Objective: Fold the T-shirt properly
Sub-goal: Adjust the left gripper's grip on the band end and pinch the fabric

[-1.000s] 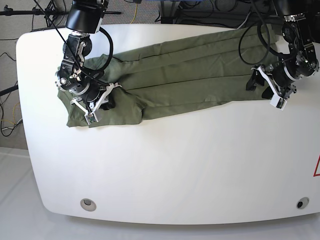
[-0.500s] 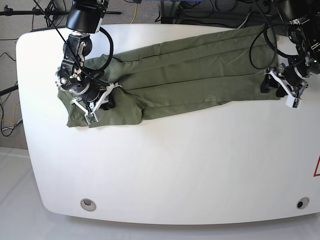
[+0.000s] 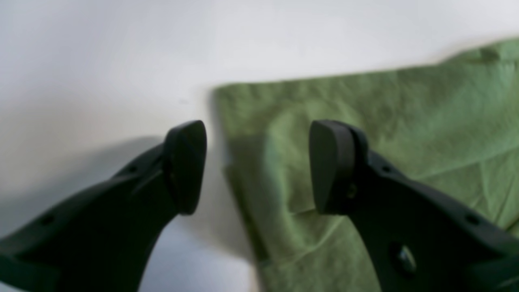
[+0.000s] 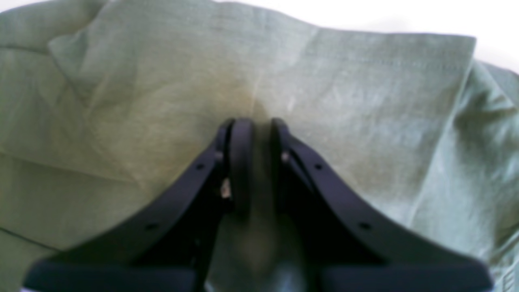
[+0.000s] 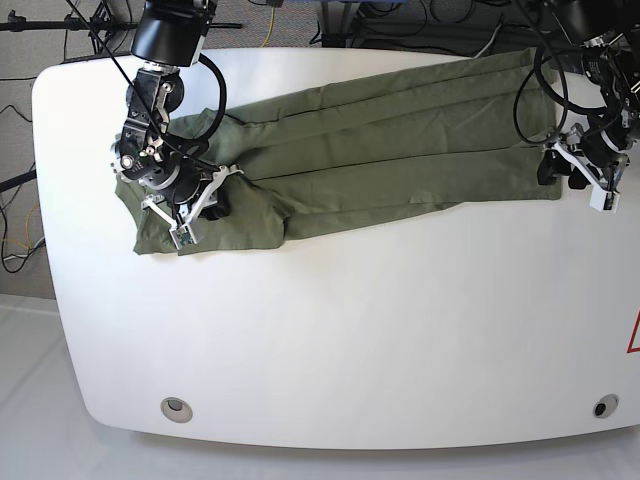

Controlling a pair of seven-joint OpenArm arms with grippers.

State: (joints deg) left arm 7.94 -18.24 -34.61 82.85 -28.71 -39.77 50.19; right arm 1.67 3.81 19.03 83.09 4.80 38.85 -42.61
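Lying stretched in a long band across the far half of a white worktop [image 5: 330, 330], an olive-green T-shirt [image 5: 380, 140] runs from the near left up to the far right, creased lengthwise by several folds. At its left end the right gripper [image 5: 195, 215] hovers above the cloth; the right wrist view shows its dark fingers [image 4: 241, 162] drawn narrow, with the green fabric lying beneath them. At the opposite end the left gripper [image 5: 585, 180] sits just beside the shirt's right edge. The left wrist view shows its two fingers [image 3: 186, 166] spread wide and holding nothing, one over bare worktop and the other over the shirt's corner, with the cloth's straight edge running between them. Black cables loop above both arms at the back of the worktop.
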